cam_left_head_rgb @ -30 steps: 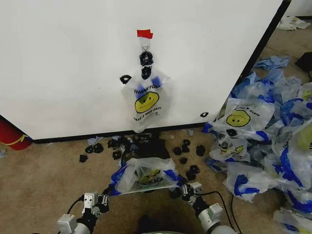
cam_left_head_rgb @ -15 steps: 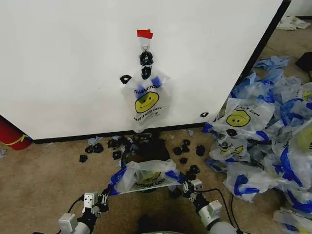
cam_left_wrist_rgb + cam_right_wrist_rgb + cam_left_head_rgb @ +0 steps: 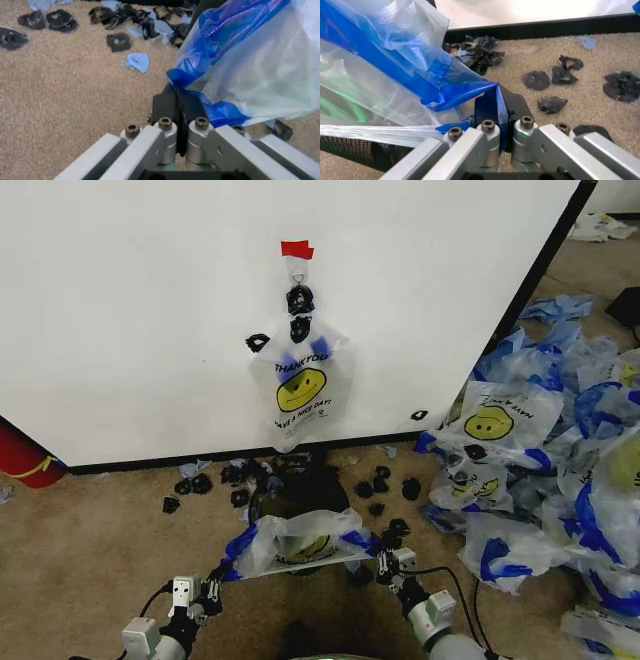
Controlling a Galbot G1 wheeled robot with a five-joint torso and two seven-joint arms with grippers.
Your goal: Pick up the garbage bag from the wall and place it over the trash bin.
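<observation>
- Nearest, low in the head view: left gripper [image 3: 212,588] and right gripper [image 3: 392,565], each at one end of the bag [image 3: 300,545], which hangs stretched between them.
- From the left wrist: left gripper [image 3: 179,100] pressed together on a bunched blue edge of the bag [image 3: 260,63]; carpet [image 3: 65,97] below, strewn with black scraps [image 3: 118,41] and a bit of blue plastic.
- From the right wrist: right gripper [image 3: 501,105] clamped tight on a blue fold of the bag [image 3: 380,75]; more scraps [image 3: 555,77] on the floor, black mesh of the bin [image 3: 365,150] just under the plastic.
- Bag pulled wide, mouth spread, smiley print facing the camera, held above the near rim of the bin [image 3: 300,485]; whether the plastic touches the rim cannot be told.
- Bin just beyond the grippers, round and black, on the carpet [image 3: 90,550] close to the foot of the wall.
- Around the bin: scraps [image 3: 380,485] scattered on both sides.
- To the right: pile of identical bags [image 3: 540,470] heaped on the floor.
- Farthest: wall [image 3: 130,320], white with a black edge, red tape [image 3: 296,249] near the top, hook [image 3: 298,278] just under it.
- On the hook: another smiley bag [image 3: 300,390] hanging flat against the wall, directly above the bin.
- Far left at the wall's foot: a red object [image 3: 22,455], partly cut off.
</observation>
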